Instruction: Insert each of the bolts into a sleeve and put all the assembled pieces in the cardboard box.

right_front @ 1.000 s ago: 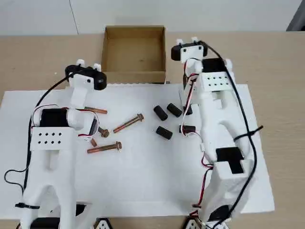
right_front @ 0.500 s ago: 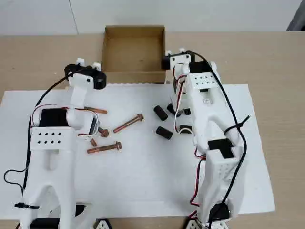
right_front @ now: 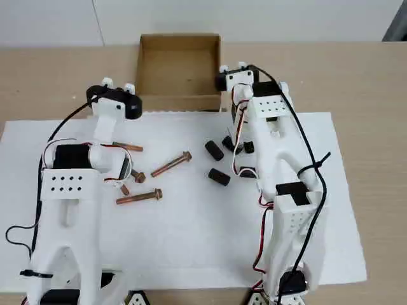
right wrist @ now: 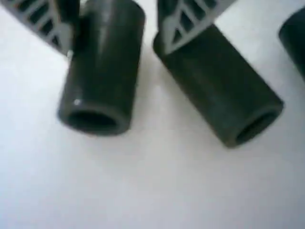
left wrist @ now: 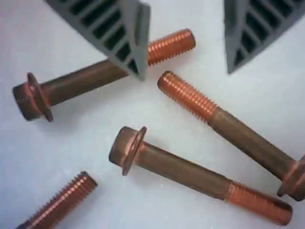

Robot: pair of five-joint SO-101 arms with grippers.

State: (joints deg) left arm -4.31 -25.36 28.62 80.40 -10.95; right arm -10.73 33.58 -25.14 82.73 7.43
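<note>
- Right arm point(right_front: 273, 127) has swung toward 9 o'clock over the last second. Its wrist end now sits by the near right corner of the cardboard box point(right_front: 180, 101). The left arm point(right_front: 70, 184), bolts and loose sleeves have not shifted.
- right gripper point(right wrist: 114, 47): jaws apart, straddling one black sleeve point(right wrist: 102, 67) that lies on its side on the white sheet point(right_front: 191, 241). Not clamped. One finger point(right wrist: 43, 21) is just beside the sleeve wall, and the other is over the end of a second sleeve point(right wrist: 221, 100).
- A third sleeve point(right wrist: 295, 33) is cut off at the frame edge, just beside the second.
- left gripper point(left wrist: 185, 71): jaws wide open, holding nothing, hanging over the copper bolts. One fingertip overlaps the shank of a flanged bolt point(left wrist: 71, 83).
- Under it lie a second bolt point(left wrist: 238, 129) and a third bolt point(left wrist: 190, 171), roughly parallel and pointing opposite ways. A threaded end point(left wrist: 57, 205) of a fourth is partly in frame.
- High view: the bolts are scattered on the 9 o'clock half of the sheet, with a diagonal bolt point(right_front: 170, 164) nearest the centre and a low bolt point(right_front: 138, 197) at its 7 o'clock.
- The sleeves are grouped at 3 o'clock of the bolts. Two lie clear, an upper sleeve point(right_front: 214, 150) and a lower sleeve point(right_front: 219, 176). The rest are partly hidden under the right arm.
- The cardboard box is at 12 o'clock, open side up, just at the sheet's far edge, on the wooden table point(right_front: 369, 76).
- Every visible bolt lies apart from the sleeves; none is inserted yet.
</note>
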